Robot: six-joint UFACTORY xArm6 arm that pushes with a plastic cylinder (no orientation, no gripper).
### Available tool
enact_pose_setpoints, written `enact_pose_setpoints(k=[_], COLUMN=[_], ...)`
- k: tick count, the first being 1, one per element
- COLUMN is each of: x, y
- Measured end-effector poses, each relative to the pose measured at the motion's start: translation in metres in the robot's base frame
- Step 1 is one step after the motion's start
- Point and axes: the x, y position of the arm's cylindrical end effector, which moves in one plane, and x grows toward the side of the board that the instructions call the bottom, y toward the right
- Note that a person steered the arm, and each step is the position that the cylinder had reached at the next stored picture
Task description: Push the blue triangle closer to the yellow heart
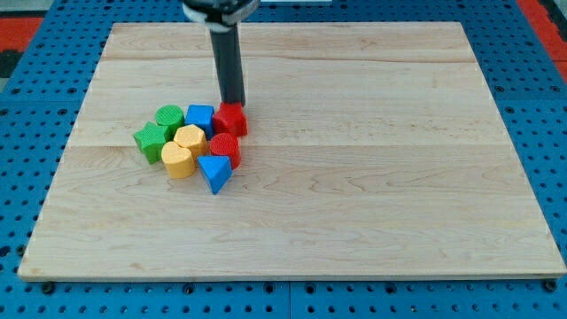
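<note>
The blue triangle [215, 171] lies at the lower right of a tight cluster of blocks left of the board's middle. The yellow heart [178, 160] sits just to its left, nearly touching it. My tip [232, 103] comes down from the view's top and touches the top edge of a red block [231, 119]. The tip is above and slightly right of the blue triangle, with a red round block [225, 148] between them.
In the same cluster are a yellow block [190, 138], a blue block [199, 116], a green block [169, 118] and a green star-like block [151, 140]. The wooden board [372, 177] rests on a blue pegboard [27, 133].
</note>
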Motion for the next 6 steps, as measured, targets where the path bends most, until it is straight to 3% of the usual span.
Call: enact_pose_setpoints(k=[1, 2, 3, 4, 6], x=[0.018, 0.016, 0.063, 0.151, 0.129], y=[-0.006, 0.033, 0.088, 0.074, -0.024])
